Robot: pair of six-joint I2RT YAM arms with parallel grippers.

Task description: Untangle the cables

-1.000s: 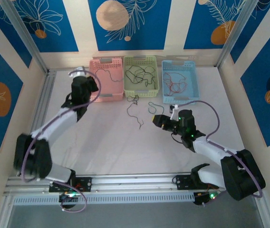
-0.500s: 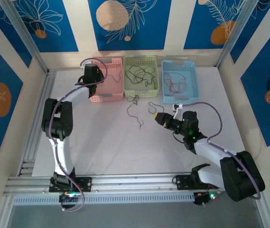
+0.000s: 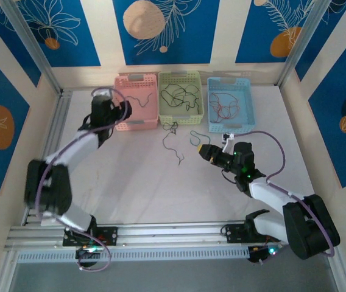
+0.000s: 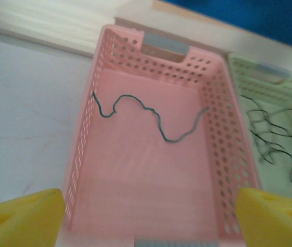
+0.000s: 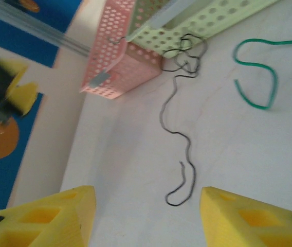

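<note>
A black cable [image 3: 174, 146] squiggles across the white table, its far end knotted into a small clump [image 5: 187, 54] by the baskets. A green cable [image 5: 259, 77] lies to its right. My right gripper [image 5: 146, 218] hovers part open to the right of the black cable, yellow fingertips [image 5: 254, 216] pointing toward it and apart from it. My left gripper [image 4: 151, 229] is open at the near end of the pink basket [image 4: 215, 128], where one dark green cable [image 4: 151, 113] lies. In the top view the left gripper [image 3: 124, 111] is at that basket's left front.
A green basket [image 3: 181, 112] holds several black cables, and a blue basket [image 3: 246, 106] holds red ones. All three stand in a row at the back of the table [image 3: 136, 176]. Framing posts and walls close in the sides.
The left arm swung over the pink basket and has drawn back to its left front. The right gripper edged slightly away from the black cable.
</note>
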